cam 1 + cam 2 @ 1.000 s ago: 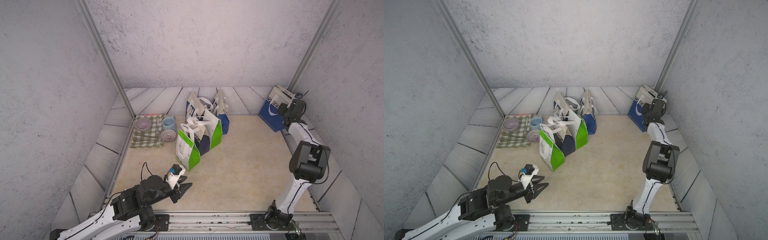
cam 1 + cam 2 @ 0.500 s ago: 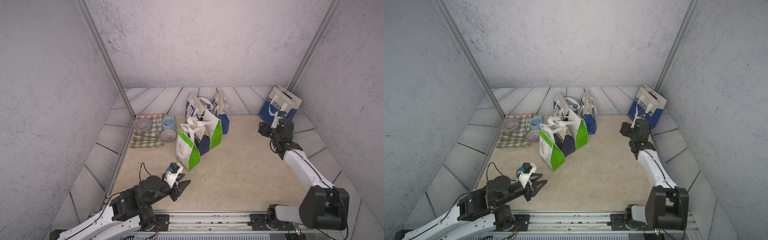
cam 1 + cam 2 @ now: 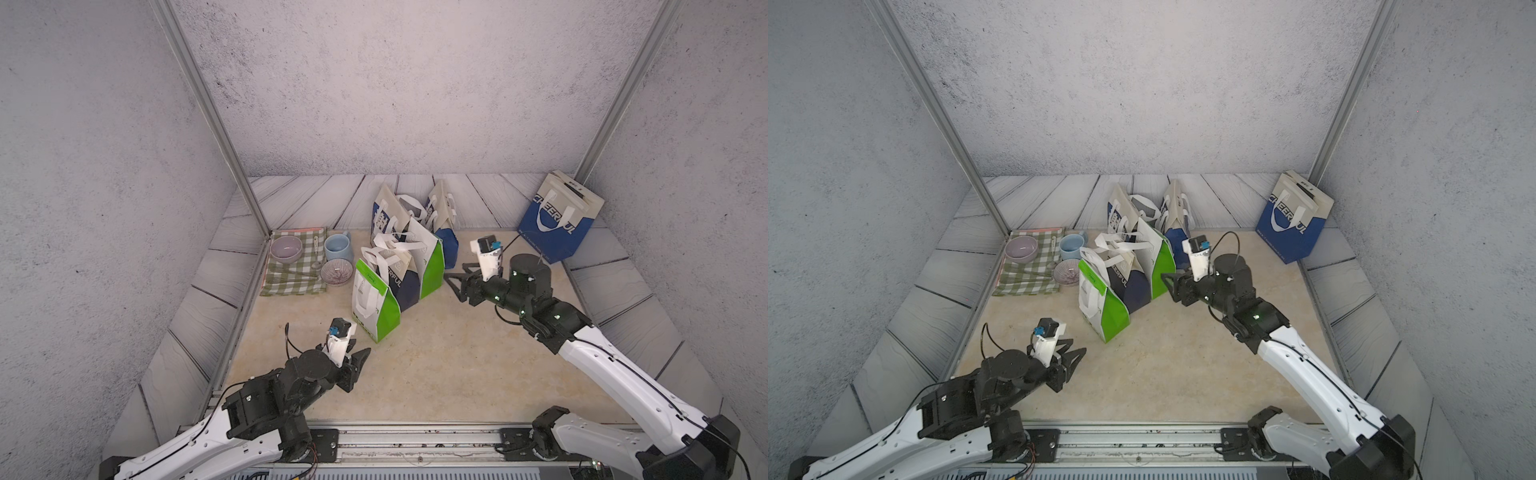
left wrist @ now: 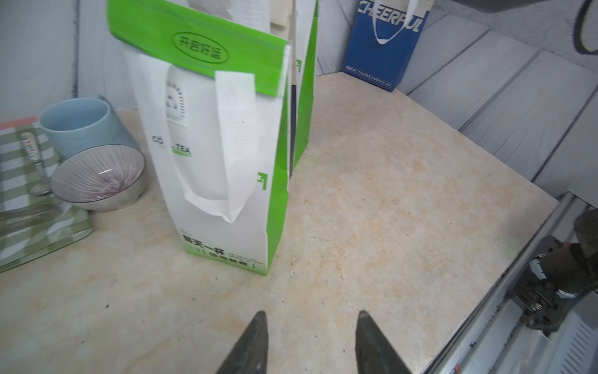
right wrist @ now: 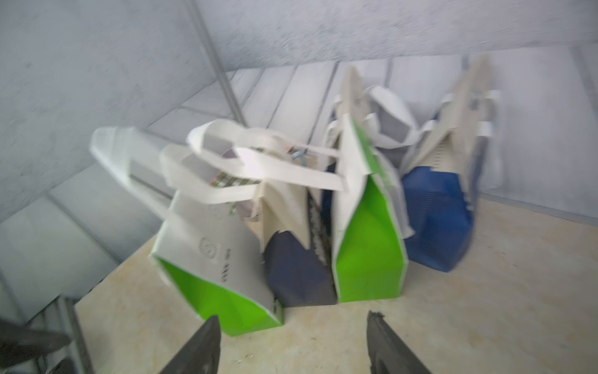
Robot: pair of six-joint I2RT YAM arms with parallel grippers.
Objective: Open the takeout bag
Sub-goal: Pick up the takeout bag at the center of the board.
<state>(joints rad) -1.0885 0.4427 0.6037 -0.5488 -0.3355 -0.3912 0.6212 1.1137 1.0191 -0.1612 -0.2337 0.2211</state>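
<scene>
"Takeout bag, the green-and-white one: where is it standing in a top view?"

"It is standing upright on the tabletop, at the near end of a row of bags, just beside a striped bowl. The left end effector is pointing at its near corner, close but apart, with its jaws partly spread and gripping nothing. The right end effector is hanging just beside the second green bag, jaws spread wide and empty. A blue bag is standing well apart in the far corner."

"What is the left wrist view showing?"

"The takeout bag is filling the middle, a white handle hanging down its face below a green band. The left end effector is aiming at its base without touching it."

"And the right wrist view?"

"It is coming out blurred, but the takeout bag is showing at the end of the row, and the right end effector is gaping wide over bare tabletop."
</scene>
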